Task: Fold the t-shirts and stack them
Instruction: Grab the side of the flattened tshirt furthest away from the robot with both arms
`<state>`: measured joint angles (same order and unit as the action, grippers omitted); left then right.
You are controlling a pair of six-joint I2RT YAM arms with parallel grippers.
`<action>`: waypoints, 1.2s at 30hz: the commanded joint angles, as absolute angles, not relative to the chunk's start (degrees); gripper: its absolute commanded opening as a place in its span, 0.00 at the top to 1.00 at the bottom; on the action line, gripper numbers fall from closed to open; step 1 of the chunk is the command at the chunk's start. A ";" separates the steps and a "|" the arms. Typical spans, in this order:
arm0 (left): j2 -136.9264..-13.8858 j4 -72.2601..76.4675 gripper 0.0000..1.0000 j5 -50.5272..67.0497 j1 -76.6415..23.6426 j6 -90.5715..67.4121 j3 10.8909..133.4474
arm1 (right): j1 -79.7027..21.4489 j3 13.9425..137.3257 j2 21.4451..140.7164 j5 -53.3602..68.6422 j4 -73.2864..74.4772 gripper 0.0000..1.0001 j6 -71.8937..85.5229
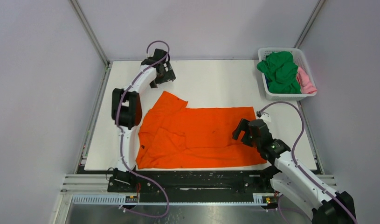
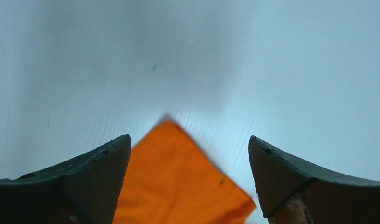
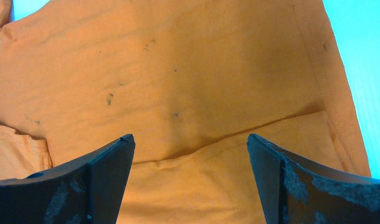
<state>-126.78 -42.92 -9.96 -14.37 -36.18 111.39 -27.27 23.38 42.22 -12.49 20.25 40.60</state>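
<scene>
Though beyond either wrist view — green t-shirt (image 1: 281, 70), pink t-shirt (image 1: 306, 80) in basket (image 1: 285, 96).

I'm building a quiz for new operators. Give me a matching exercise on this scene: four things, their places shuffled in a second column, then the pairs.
1. orange t-shirt
2. green t-shirt
3. pink t-shirt
4. white basket

a. at the table's far right corner
b. spread out on the table
c. heaped on top in the basket
d. tucked along the basket's right side

Pairs: 1-b; 2-c; 3-d; 4-a
</scene>
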 commanded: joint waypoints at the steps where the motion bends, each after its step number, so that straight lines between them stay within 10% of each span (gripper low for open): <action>1: -135.17 -51.05 0.07 -13.44 -14.24 -29.40 125.32 | -27.60 24.17 43.81 -12.57 17.27 0.02 38.26; 9: -142.65 -49.55 0.22 -9.17 -14.15 -28.89 128.68 | -27.60 24.43 45.35 -12.48 17.09 0.02 37.35; 16: -142.17 -49.57 0.59 -6.91 -14.43 -29.74 124.01 | -27.60 24.37 44.96 -13.52 17.05 0.02 38.73; 28: -136.47 -49.64 0.66 -12.26 -16.85 -29.49 113.71 | -27.40 29.43 48.72 -20.89 20.71 0.02 40.65; 33: -136.62 -49.61 0.99 -11.52 -16.98 -29.13 115.07 | -25.82 32.74 53.94 -24.26 20.71 0.02 40.94; 36: -134.83 -49.54 1.00 -11.14 -17.24 -28.71 114.82 | -21.67 35.92 60.42 -20.94 20.59 0.02 40.07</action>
